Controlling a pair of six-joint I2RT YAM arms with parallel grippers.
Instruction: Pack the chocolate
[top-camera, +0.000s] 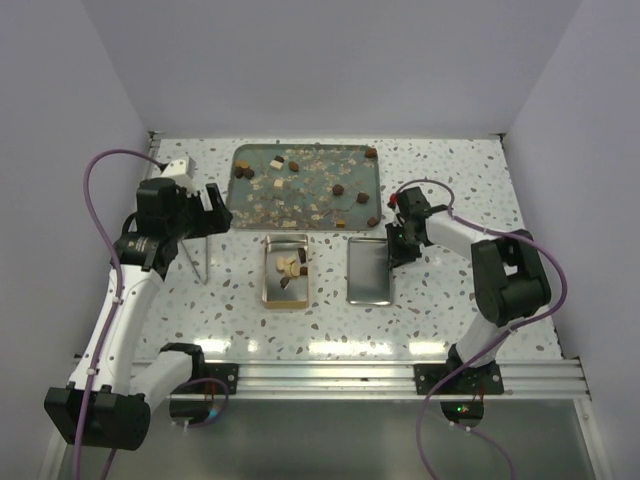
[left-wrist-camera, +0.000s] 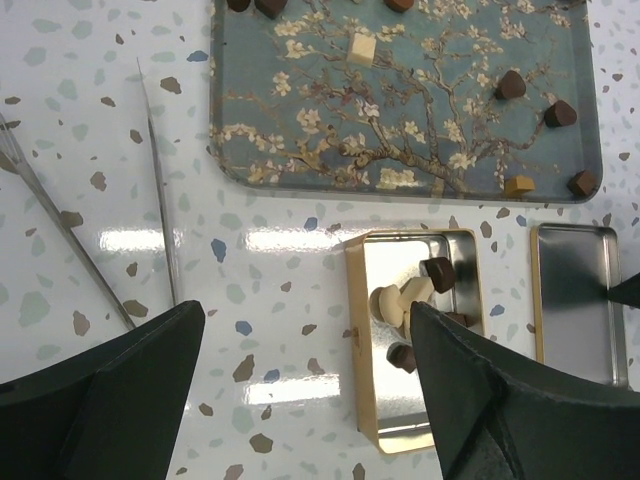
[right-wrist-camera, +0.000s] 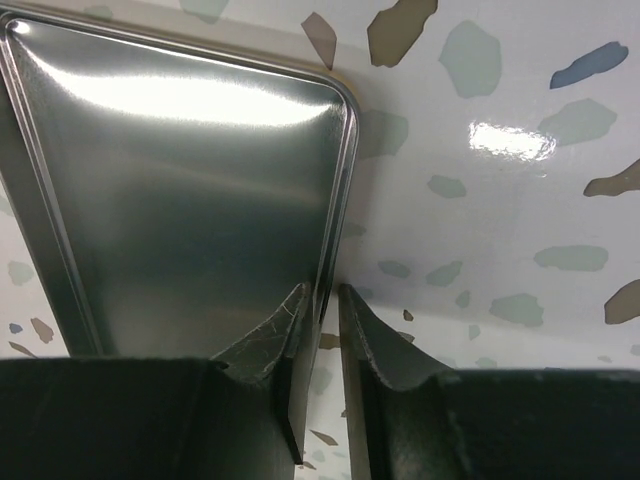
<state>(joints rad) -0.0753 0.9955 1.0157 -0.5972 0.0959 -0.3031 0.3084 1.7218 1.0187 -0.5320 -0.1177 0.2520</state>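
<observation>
Chocolate (left-wrist-camera: 418, 291) lies in tin (left-wrist-camera: 358, 330); left end effector (left-wrist-camera: 306, 325) gapes; right end effector (right-wrist-camera: 325, 300) narrow astride lid (right-wrist-camera: 180, 220) rim, grip unclear.

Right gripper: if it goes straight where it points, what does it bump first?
Probably the right rim of the silver lid, which sits between the fingers of the right gripper; the speckled table lies just beneath. Depth is unclear.

Glossy terrazzo-speckled table (top-camera: 330, 330); smooth brushed-metal lid (right-wrist-camera: 180, 200); gold metal tin (left-wrist-camera: 356, 330), mirror-shiny inside; shiny steel tweezers (left-wrist-camera: 157, 180); matt chocolate (left-wrist-camera: 438, 272)
</observation>
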